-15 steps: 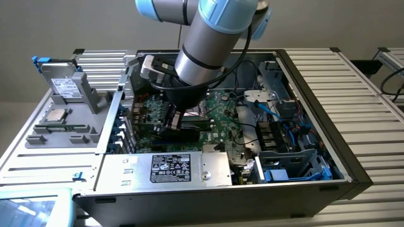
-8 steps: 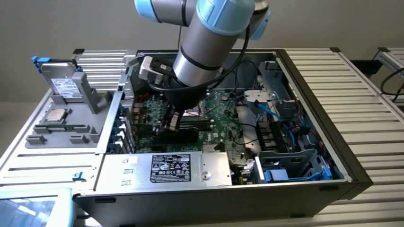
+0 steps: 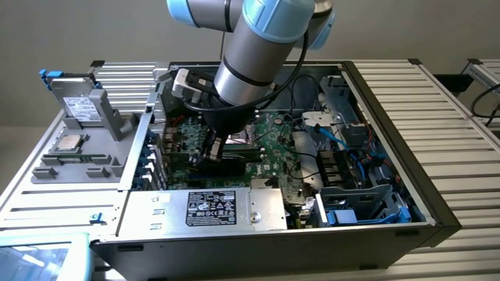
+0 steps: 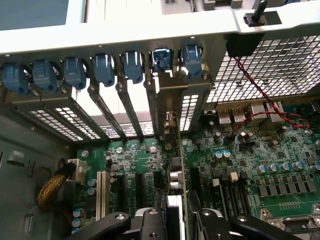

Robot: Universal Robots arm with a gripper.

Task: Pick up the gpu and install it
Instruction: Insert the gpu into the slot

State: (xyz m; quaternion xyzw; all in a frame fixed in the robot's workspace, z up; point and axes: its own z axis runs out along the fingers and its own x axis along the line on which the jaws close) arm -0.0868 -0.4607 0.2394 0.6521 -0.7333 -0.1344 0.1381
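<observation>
1. Inside the open computer case, the robot's gripper appears clamped on the gpu, one finger on each face.
2. Pick-up looks done. The card stands upright over the motherboard, with its metal bracket against the rear slot openings, below the blue latches.
3. Whether the card is fully seated cannot be told, and the grip is not yet let go.

Reckoned in the exterior view from the gripper clamped on the gpu, the open case leaves room overhead, while the power supply blocks 6 o'clock, cables and seemingly a drive cage crowd 3 to 4 o'clock, and slot brackets wall off 9 o'clock.
</observation>
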